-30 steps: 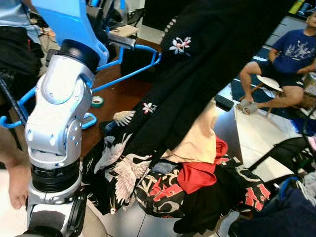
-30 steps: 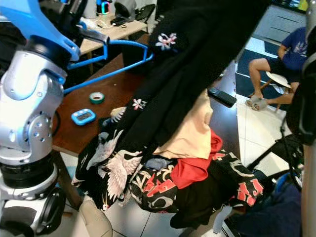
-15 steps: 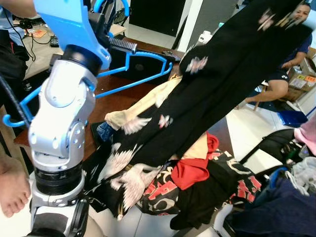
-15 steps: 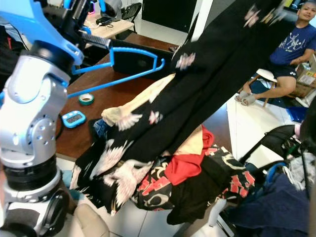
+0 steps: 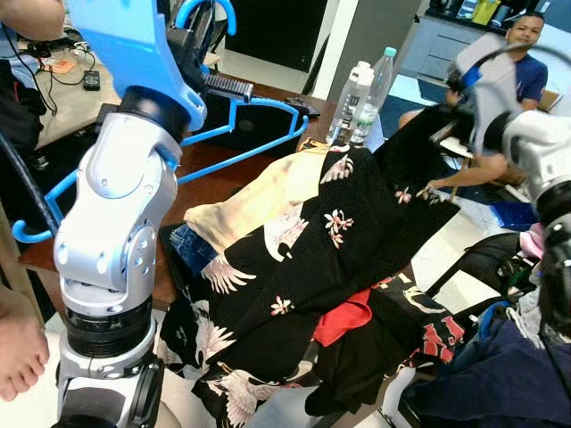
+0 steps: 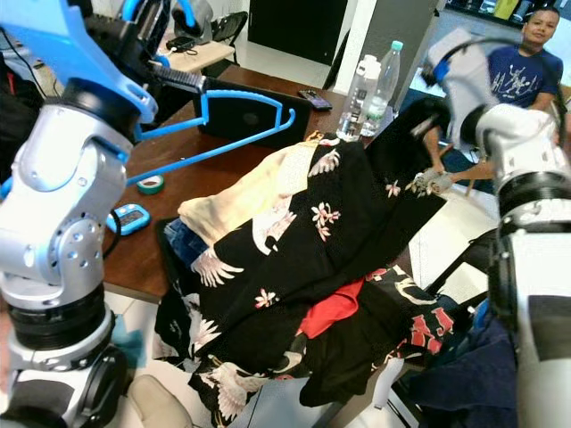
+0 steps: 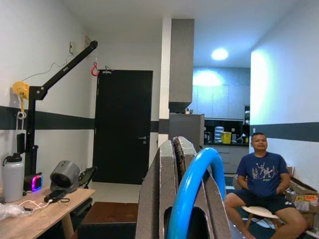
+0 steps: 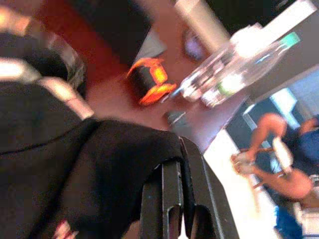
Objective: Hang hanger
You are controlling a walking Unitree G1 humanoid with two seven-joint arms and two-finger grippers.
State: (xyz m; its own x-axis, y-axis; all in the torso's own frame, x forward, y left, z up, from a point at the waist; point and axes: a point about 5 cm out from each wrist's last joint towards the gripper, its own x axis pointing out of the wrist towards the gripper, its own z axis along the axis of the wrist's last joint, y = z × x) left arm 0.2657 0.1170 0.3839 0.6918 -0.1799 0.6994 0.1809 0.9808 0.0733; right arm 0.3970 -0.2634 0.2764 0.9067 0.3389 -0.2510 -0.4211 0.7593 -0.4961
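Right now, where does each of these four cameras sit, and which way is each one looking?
Left and right eye views: on the head, looking down at the table, black robe and both silver arms.
Left wrist view: along the left gripper shut on the blue hanger, toward a seated person.
Right wrist view: along the right gripper clamping the robe.
All show that person.

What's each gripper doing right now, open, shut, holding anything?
Left gripper: shut on the blue hanger, held above the table.
Right gripper: shut on the black floral garment, lowering its edge.
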